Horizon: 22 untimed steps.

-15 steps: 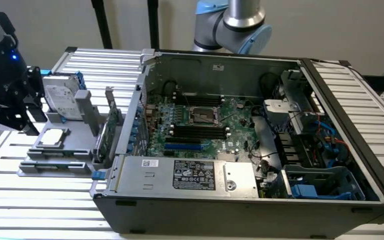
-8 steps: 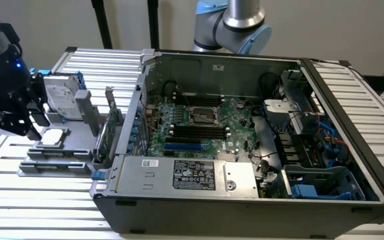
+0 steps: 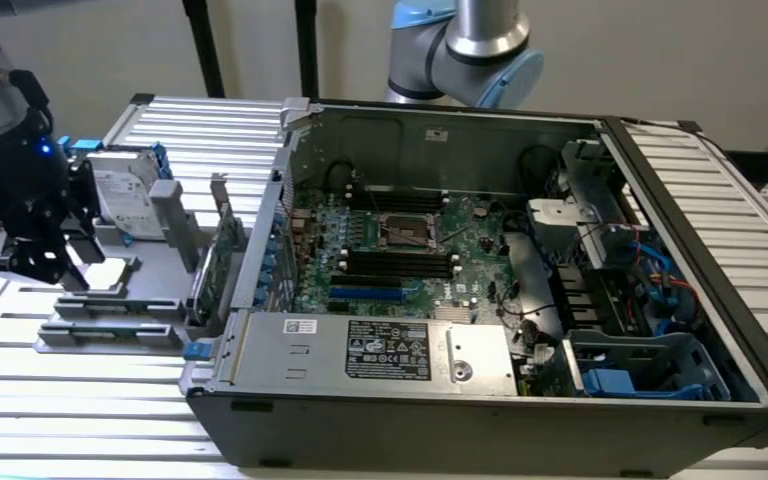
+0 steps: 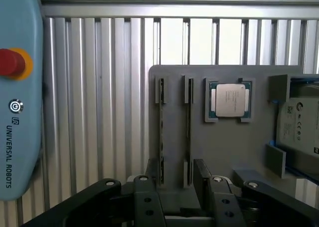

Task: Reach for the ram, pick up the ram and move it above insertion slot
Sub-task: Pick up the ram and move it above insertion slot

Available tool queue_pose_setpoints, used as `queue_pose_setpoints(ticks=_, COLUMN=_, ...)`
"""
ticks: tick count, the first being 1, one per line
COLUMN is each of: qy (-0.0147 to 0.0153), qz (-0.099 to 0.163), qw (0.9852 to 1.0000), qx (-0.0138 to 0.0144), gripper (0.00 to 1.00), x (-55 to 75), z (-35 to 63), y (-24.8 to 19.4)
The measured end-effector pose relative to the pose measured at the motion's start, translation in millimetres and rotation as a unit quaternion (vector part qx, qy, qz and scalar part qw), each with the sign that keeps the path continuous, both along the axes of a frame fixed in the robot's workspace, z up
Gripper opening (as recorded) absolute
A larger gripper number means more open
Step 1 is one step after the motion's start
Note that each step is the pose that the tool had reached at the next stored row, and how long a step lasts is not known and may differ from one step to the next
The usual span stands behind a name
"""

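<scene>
Two thin rams stand on edge in the holders of a grey fixture plate (image 4: 219, 142), one ram (image 4: 161, 132) beside a second ram (image 4: 189, 132). My gripper (image 4: 174, 174) hovers above one end of these sticks, open, with nothing between its black fingers (image 4: 202, 179). In the exterior view the gripper (image 3: 53, 268) hangs at the far left over the fixture plate (image 3: 104, 335), outside the computer case. The motherboard's black memory slots (image 3: 398, 262) lie in the middle of the open case (image 3: 491, 400).
A processor chip (image 4: 230, 100) and a silver hard drive (image 4: 300, 127) sit on the same plate. A green card with a metal bracket (image 3: 224, 240) stands between plate and case. A teach pendant (image 4: 17, 92) lies on the ribbed aluminium table (image 4: 99, 87).
</scene>
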<state>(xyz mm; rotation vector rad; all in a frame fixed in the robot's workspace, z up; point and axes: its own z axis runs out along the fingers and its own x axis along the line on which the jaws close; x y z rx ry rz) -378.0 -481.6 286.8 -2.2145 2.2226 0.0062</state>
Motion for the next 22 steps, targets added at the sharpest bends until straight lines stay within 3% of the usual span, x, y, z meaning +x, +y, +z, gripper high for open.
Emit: queue_pose_setpoints(ticks=22, qy=0.0001, qz=-0.008, qw=1.0, qx=-0.0001, gripper=0.42, x=0.0, z=-40.0, y=-11.7)
